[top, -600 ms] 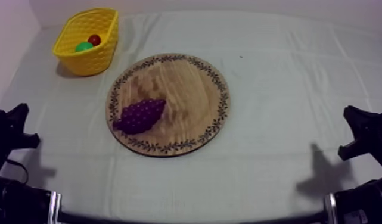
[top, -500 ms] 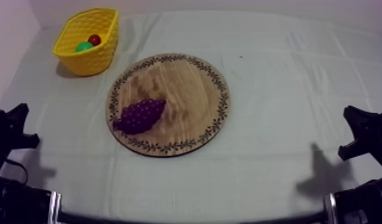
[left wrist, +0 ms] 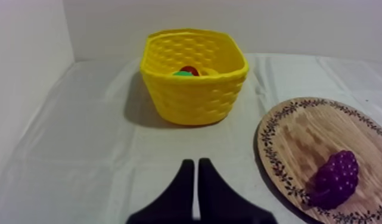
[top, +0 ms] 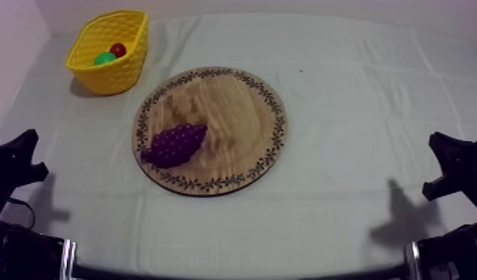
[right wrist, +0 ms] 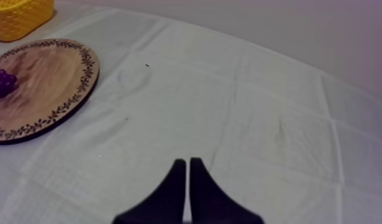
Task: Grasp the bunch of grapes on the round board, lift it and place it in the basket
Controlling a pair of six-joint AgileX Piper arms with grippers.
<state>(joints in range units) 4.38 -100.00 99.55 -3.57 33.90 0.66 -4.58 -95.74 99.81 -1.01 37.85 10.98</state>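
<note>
Status: one bunch of grapes (left wrist: 336, 179) on one wooden board (left wrist: 300, 137)

My left gripper (left wrist: 196, 162) and right gripper (right wrist: 187, 161) each have fingers pressed together on nothing. The bunch lies ahead-right of my left jaws. Farther ahead, one yellow basket (left wrist: 193, 95) holds one small red fruit (left wrist: 190, 70) and one green fruit (left wrist: 182, 74).

Grapes (top: 174, 144) on wooden board (top: 226, 112), left part; yellow basket (top: 107, 78) far left holds small red fruit (top: 118, 50).

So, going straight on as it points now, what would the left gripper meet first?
Most likely the near wall of the yellow woven basket; the shut left gripper points at it across bare grey-white cloth, though depth is hard to judge.
</note>
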